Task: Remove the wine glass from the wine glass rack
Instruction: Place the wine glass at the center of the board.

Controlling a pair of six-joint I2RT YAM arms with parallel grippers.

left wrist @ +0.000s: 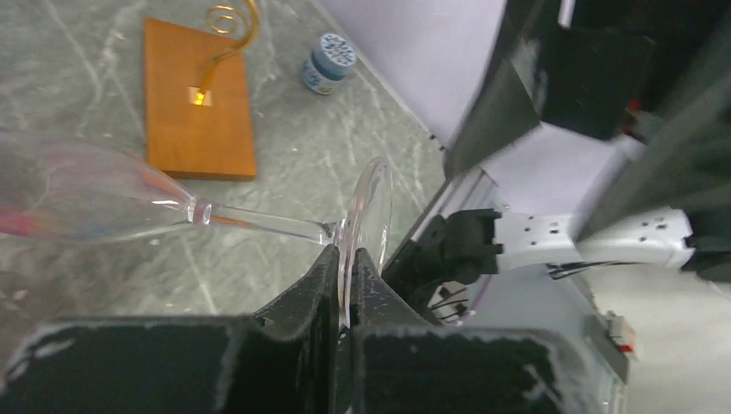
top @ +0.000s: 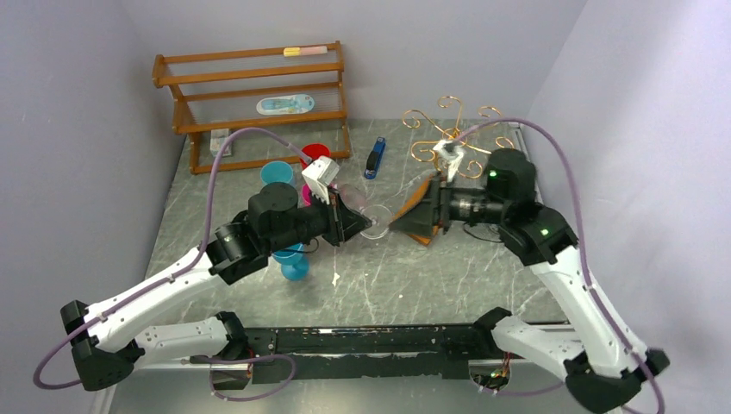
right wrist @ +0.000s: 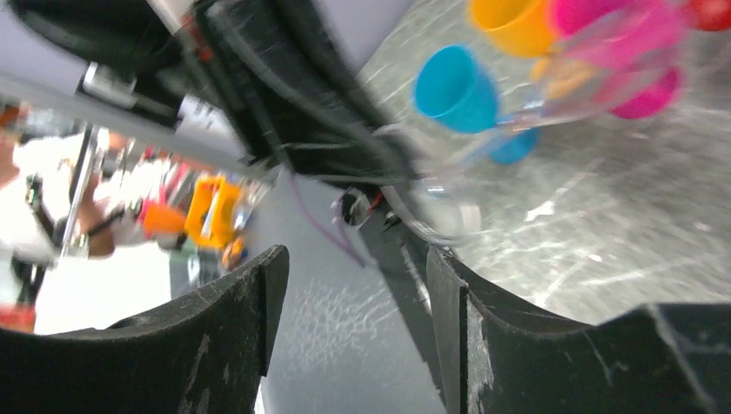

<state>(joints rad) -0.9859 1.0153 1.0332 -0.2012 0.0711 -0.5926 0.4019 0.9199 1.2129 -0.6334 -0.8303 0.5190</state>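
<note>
My left gripper (left wrist: 346, 263) pinched tight on foot of wine glass (left wrist: 259, 222). Glass hangs upside down above marble table (top: 483, 285), off wine glass rack (top: 450, 129), which stands at back right. My right gripper (right wrist: 358, 285) spread apart, just beside glass foot, holding nothing.

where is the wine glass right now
In the top view the wine glass is held upside down mid-table, its foot pinched in the left gripper, just left of the open right gripper and clear of the rack.
</note>
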